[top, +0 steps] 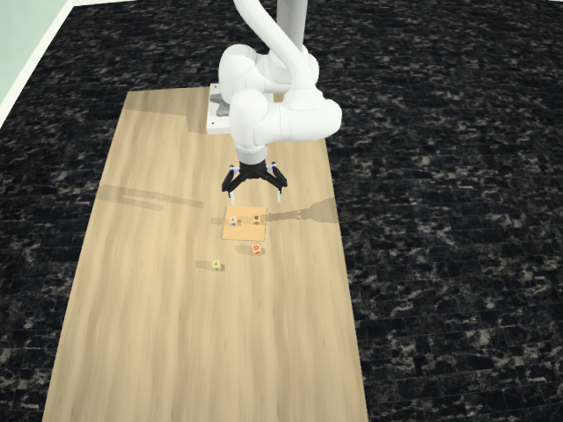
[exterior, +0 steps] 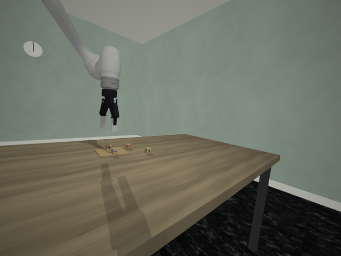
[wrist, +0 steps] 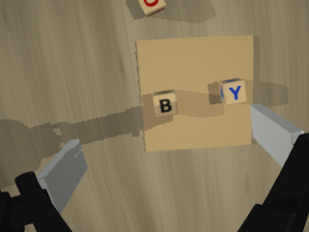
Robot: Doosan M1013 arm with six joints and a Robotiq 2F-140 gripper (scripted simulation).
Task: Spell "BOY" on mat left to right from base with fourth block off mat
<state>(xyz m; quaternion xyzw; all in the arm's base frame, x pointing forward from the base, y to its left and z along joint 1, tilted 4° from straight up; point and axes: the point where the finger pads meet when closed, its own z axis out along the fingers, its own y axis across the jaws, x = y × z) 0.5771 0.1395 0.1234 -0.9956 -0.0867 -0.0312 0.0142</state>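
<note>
The tan mat (top: 245, 234) (exterior: 102, 152) (wrist: 193, 58) lies flat. The B block (top: 256, 220) (exterior: 108, 146) (wrist: 165, 104) lies on its left part as seen from the base, black letter up and nearly upright. The Y block (top: 232, 221) (exterior: 114, 150) (wrist: 235, 92) lies on its right part, blue letter up and nearly upright. A gap about two blocks wide separates them. The red O block (top: 256, 249) (exterior: 128, 145) (wrist: 153, 6) lies off the mat beyond its far edge, turned somewhat. My gripper (top: 255, 201) (exterior: 108, 128) (wrist: 165, 138) is wide open and empty, above the blocks and mat.
The fourth block (top: 215, 264) (exterior: 147, 150), with a green character on top, lies on the wooden table (top: 181, 340) (exterior: 179, 170), beyond the mat and to the right of the O block as seen from the base. The arm's shadow crosses the mat.
</note>
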